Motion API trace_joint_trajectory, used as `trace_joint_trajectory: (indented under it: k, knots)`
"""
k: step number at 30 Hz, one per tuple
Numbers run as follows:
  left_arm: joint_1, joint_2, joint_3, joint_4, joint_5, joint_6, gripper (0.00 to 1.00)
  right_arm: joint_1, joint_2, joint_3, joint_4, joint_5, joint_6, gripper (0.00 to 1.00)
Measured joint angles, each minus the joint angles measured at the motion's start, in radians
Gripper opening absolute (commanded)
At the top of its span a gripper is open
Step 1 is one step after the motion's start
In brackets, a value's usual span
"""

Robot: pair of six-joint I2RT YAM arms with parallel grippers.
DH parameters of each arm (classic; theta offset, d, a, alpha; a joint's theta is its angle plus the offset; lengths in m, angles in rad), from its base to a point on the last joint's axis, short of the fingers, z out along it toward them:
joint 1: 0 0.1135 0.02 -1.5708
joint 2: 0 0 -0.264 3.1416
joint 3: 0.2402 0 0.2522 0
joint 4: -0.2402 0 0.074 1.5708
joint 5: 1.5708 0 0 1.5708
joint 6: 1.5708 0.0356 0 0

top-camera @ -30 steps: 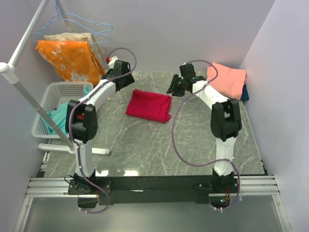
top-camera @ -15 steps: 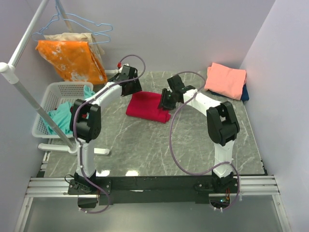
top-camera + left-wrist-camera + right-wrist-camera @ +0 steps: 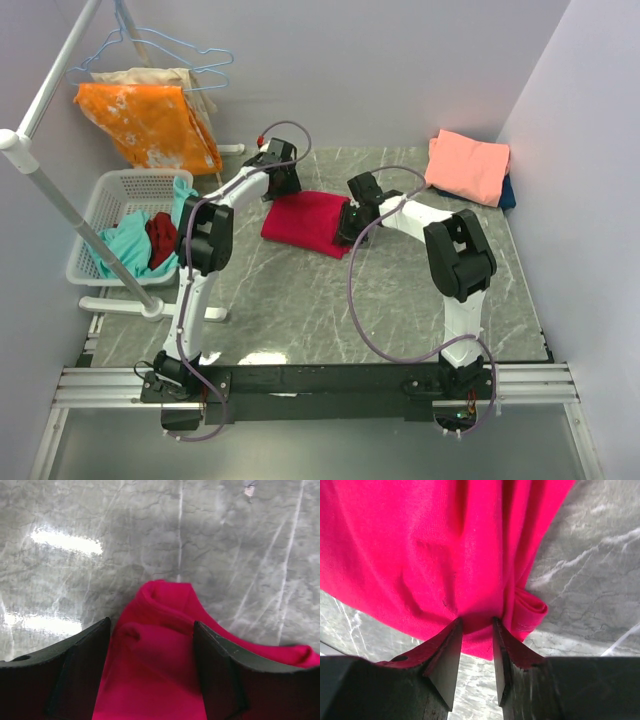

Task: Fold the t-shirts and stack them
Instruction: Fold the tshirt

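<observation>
Crimson t-shirt (image 3: pixel 303 222) lies folded mid-frame on the table (image 3: pixel 400 290), left gripper (image 3: pixel 151 630) spread wide astride its upper-left corner, right gripper (image 3: pixel 476 625) part open over its right edge, dark blue tee (image 3: pixel 508 192) mostly hidden under salmon-pink tee (image 3: pixel 468 165) upper right.

Nothing legible in any view: no text, label, brand, number or sign.
</observation>
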Motion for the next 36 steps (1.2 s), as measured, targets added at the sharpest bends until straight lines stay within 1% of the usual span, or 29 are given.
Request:
trace_joint_trajectory:
  k: [4, 11, 19, 23, 29, 32, 36]
  knots:
    - [0.000, 0.002, 0.003, 0.001, -0.031, 0.002, 0.73, 0.000, 0.000, -0.006, 0.007, 0.000, 0.003, 0.37]
    - [0.007, 0.026, 0.115, -0.008, -0.087, 0.013, 0.74, 0.000, -0.013, -0.031, 0.022, 0.007, 0.005, 0.36]
    - [0.038, 0.023, 0.124, 0.025, -0.103, 0.017, 0.74, 0.000, -0.050, -0.080, -0.001, 0.043, -0.002, 0.35]
    - [0.056, -0.015, 0.081, 0.039, -0.085, 0.017, 0.73, 0.000, -0.080, -0.098, -0.018, 0.062, -0.002, 0.35]
    - [0.053, -0.146, -0.048, 0.043, -0.039, 0.021, 0.73, 0.000, -0.187, -0.107, -0.039, 0.098, -0.002, 0.36]
    - [0.031, -0.186, -0.072, 0.040, -0.021, 0.043, 0.72, 0.000, -0.203, -0.052, -0.049, 0.109, -0.003, 0.36]
    - [-0.002, -0.200, -0.082, 0.034, 0.009, 0.054, 0.70, -0.003, -0.153, 0.090, -0.062, 0.113, -0.010, 0.34]
